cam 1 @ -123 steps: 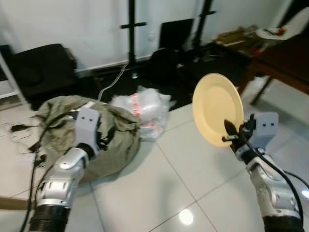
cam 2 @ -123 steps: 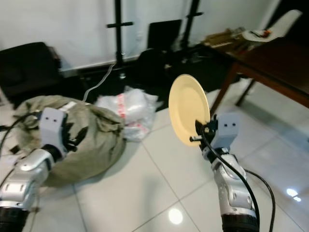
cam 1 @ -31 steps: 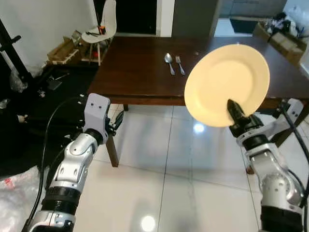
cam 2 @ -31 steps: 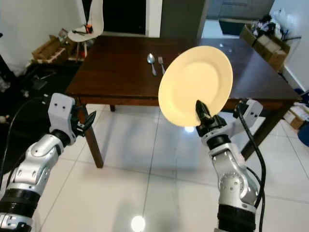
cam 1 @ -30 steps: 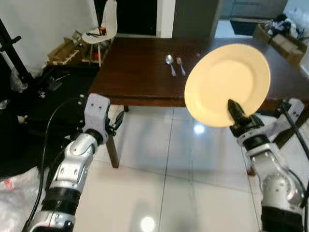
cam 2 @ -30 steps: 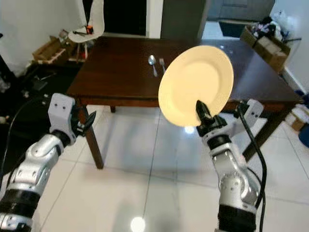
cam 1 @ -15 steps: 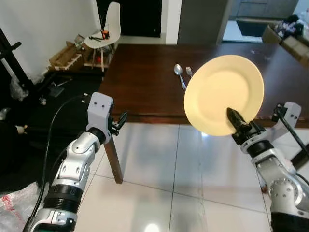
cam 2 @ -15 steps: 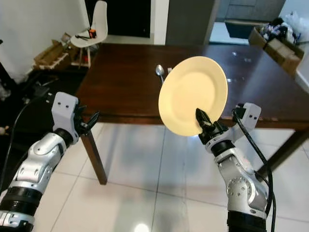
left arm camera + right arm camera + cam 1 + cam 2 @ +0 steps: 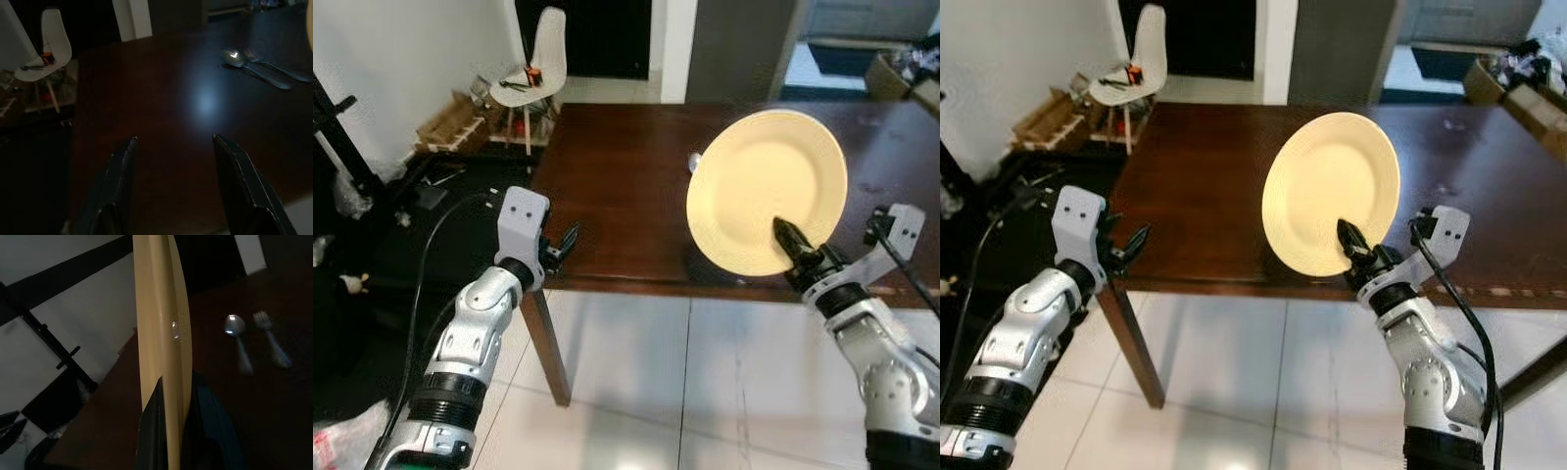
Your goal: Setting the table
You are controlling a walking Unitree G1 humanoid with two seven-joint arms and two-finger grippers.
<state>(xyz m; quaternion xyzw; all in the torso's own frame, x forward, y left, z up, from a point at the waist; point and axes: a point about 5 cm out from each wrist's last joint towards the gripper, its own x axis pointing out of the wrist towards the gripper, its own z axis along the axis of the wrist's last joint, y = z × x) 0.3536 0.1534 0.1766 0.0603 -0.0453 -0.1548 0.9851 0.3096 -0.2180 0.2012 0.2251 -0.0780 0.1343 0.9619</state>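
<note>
1. One plate (image 9: 767, 189) is the load: the right gripper (image 9: 1355, 248) is clamped on its lower rim, fingers (image 9: 152, 431) either side of the edge, holding it upright over the near edge of the dark table (image 9: 617, 186).
2. Tip it flat before lowering, since an edge-first landing would likely knock it loose from so narrow a pinch.
3. Beyond that grip, a spoon (image 9: 234, 56) and fork (image 9: 274, 68) lie side by side; judging by the task, the plate belongs just beside them, not touching.
4. Off to the other side, the left gripper (image 9: 178, 191) hovers spread apart and empty near the table corner; keeping it clear seems wise.
</note>
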